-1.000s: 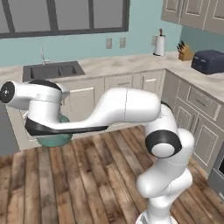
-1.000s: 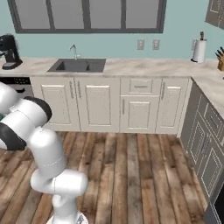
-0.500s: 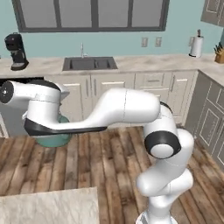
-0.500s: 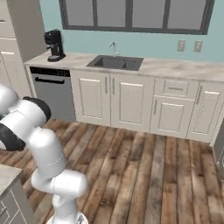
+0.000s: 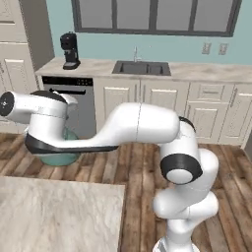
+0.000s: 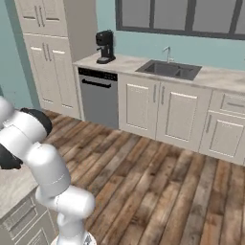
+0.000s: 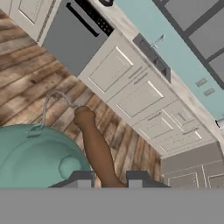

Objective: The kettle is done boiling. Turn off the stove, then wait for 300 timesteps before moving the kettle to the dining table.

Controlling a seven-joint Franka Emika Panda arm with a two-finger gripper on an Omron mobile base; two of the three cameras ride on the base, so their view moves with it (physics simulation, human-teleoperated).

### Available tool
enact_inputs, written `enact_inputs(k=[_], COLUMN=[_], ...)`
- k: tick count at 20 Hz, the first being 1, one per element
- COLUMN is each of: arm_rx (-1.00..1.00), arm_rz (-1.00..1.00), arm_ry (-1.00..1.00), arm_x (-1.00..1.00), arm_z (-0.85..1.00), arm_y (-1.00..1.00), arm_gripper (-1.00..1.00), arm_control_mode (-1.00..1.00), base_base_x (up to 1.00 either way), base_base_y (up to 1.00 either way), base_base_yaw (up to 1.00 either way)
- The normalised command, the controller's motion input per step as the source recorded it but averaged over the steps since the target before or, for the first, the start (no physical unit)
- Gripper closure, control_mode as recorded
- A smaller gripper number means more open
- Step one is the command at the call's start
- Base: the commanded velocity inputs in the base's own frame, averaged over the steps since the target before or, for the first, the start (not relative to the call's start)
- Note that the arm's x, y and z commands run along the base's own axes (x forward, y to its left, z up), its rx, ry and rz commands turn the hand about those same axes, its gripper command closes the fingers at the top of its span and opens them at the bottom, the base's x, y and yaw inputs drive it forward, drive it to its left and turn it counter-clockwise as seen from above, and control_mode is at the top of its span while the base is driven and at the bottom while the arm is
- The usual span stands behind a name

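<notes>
My gripper (image 7: 109, 180) is shut on the thin brown handle (image 7: 97, 150) of the teal-green kettle (image 7: 37, 157), whose lid knob (image 7: 70, 166) shows just left of the fingers. In the left base view the kettle (image 5: 60, 153) hangs under my white hand, above the wood floor. Just beyond the far edge of the dining table (image 5: 59, 211) is where it hangs. A corner of that marbled top also lies at the lower left of the right base view, dining table (image 6: 13, 187). The stove is out of view.
A counter run stands ahead with a sink (image 5: 141, 67), a black coffee machine (image 5: 70, 49) and a grey dishwasher (image 5: 74, 106) below it. Tall off-white cabinets (image 6: 48, 57) rise at the left. Open wood floor (image 6: 158, 191) lies between the table and the counter.
The whole picture has shifted as the base moved: the counter and sink slid right, the tall cabinets came in, and the table top grew at the lower left. The hold on the kettle is unchanged.
</notes>
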Motion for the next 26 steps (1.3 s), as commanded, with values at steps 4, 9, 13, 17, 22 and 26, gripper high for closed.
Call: enact_inputs(k=[4, 9, 13, 17, 22, 26], arm_rx=[0.0, 0.0, 0.0, 0.0, 0.0, 0.0], arm_rz=[0.0, 0.0, 0.0, 0.0, 0.0, 0.0], arm_ry=[0.0, 0.0, 0.0, 0.0, 0.0, 0.0], arm_x=[0.0, 0.0, 0.0, 0.0, 0.0, 0.0], arm_z=[0.0, 0.0, 0.0, 0.0, 0.0, 0.0], arm_y=[0.0, 0.0, 0.0, 0.0, 0.0, 0.0], arm_gripper=[1.0, 1.0, 1.0, 1.0, 1.0, 1.0], arm_control_mode=[1.0, 1.0, 1.0, 1.0, 1.0, 1.0], base_base_x=[-0.19, 0.39, 0.55, 0.49, 0.41, 0.35], base_base_y=[-0.01, -0.48, -0.71, -0.65, -0.49, -0.41], base_base_yaw=[0.39, 0.32, 0.31, 0.31, 0.33, 0.35])
